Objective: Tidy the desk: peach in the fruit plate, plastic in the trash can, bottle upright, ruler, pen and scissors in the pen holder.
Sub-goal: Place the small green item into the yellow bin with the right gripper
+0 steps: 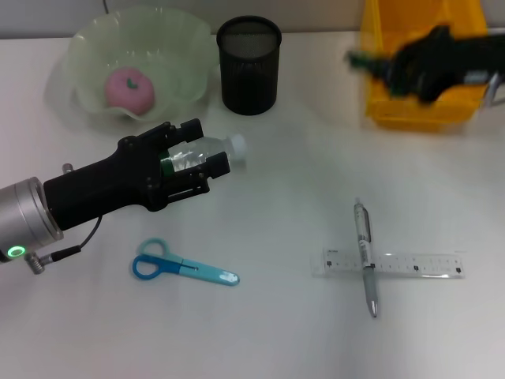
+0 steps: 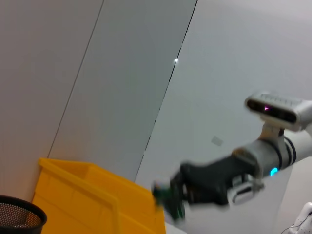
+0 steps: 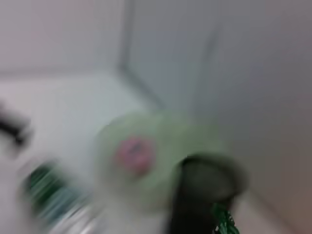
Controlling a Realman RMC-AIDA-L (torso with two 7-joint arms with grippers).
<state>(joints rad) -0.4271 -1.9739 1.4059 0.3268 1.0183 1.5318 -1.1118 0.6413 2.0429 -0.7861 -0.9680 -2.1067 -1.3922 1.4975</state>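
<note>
Left pincer (image 1: 203, 155) was clamped on the clear bottle (image 1: 207, 150) lying near the pen holder (image 1: 249, 65); right pincer (image 1: 371, 65) hovered over the yellow bin (image 1: 422, 110), gripping something green.

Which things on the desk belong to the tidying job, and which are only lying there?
Belong to the job:
peach in fruit plate
bottle, held by left claw
pen holder
scissors
pen
ruler
yellow bin, with right claw above it

Only lying about:
nothing visible
</note>
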